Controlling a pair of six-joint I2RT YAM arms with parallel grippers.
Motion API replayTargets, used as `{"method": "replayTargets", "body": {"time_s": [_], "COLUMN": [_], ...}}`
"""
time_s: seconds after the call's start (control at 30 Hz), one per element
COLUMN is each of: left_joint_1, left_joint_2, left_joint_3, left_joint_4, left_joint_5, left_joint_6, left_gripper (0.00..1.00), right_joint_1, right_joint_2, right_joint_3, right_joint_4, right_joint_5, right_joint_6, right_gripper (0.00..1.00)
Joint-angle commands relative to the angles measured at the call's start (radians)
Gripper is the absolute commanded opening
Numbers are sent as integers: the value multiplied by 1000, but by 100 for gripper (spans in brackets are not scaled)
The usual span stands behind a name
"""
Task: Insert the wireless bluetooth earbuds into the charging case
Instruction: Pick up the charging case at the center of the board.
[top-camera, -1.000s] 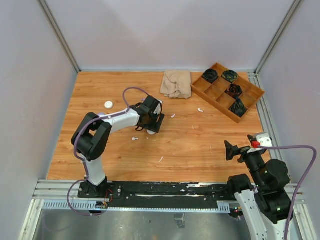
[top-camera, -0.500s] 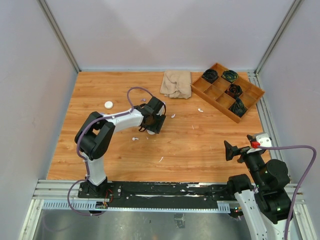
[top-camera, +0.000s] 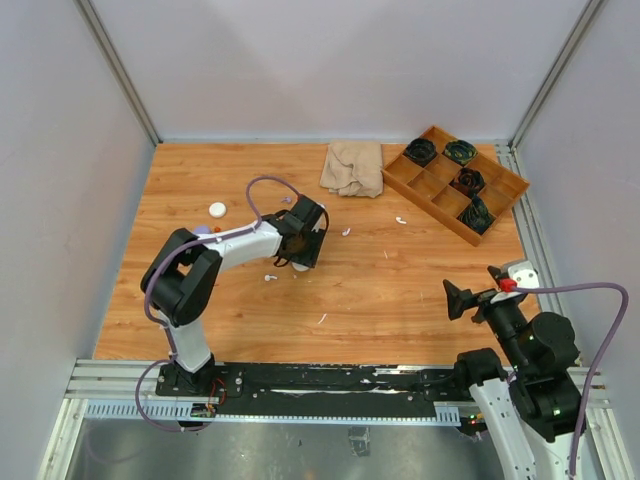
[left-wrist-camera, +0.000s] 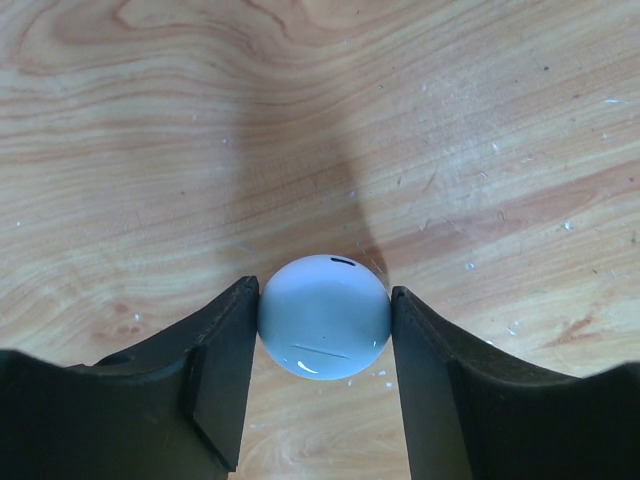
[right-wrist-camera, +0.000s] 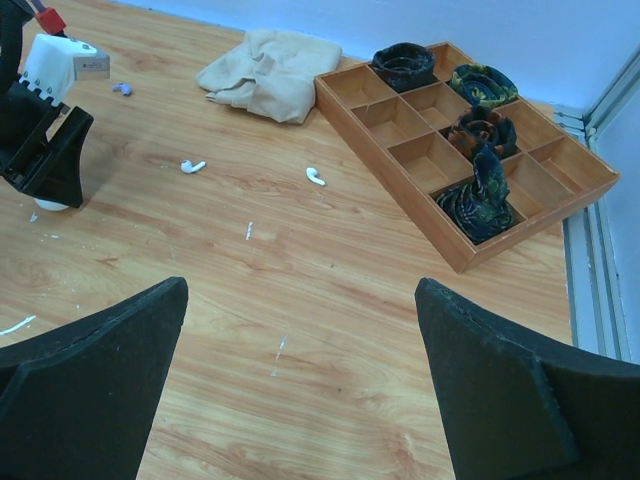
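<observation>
Items as I log them, left to right:

1. Spare round white case (top-camera: 217, 209): far left on the wooden table (top-camera: 400, 300), well apart from the rest.
2. White earbud (top-camera: 270, 277): loose on the wood, just near-left of the left claw.
3. Left claw (left-wrist-camera: 323, 297): about half closed, both jaws against the sides of the round pale charging case (left-wrist-camera: 323, 318), which rests on the table (a thin seam line shows on its face).
4. Second earbud (top-camera: 347, 231): just right of that claw. Third earbud (top-camera: 400, 220): farther right.
5. Beige cloth (top-camera: 352, 167): far centre.
6. Wooden tray (right-wrist-camera: 385, 118): far right, with dark bundles (right-wrist-camera: 480, 200) in four compartments.
7. Right claw (right-wrist-camera: 300, 290): near right, spread wide, gripping nothing.
</observation>
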Motion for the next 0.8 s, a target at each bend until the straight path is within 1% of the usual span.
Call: {"method": "replayTargets", "body": {"time_s": [0.0, 0.1, 0.4, 0.43, 0.53, 0.63, 0.77], "left_joint_1": [-8, -8, -8, -7, -8, -8, -8], "left_joint_2": [-81, -108, -234, -245, -280, -319, -338], "left_joint_3": [-34, -41, -114, -120, -144, -187, -222], "left_joint_4": [42, 49, 120, 128, 171, 232, 260], "left_joint_5": [6, 16, 56, 62, 104, 145, 148], "left_joint_6": [-84, -126, -312, -337, -425, -519, -644], "left_gripper": [38, 37, 36, 34, 31, 32, 33], "right_joint_1": [14, 14, 14, 14, 17, 26, 84], "right_joint_2": [45, 84, 258, 277, 349, 417, 511], "right_joint_3": [33, 15, -64, -76, -110, -143, -177], "right_joint_4": [101, 183, 465, 499, 604, 717, 830], "right_joint_5": [-39, -62, -261, -275, -307, -331, -299], "right_joint_6": [53, 107, 243, 257, 300, 341, 346], "right_gripper": [99, 99, 99, 99, 99, 99, 99]}}
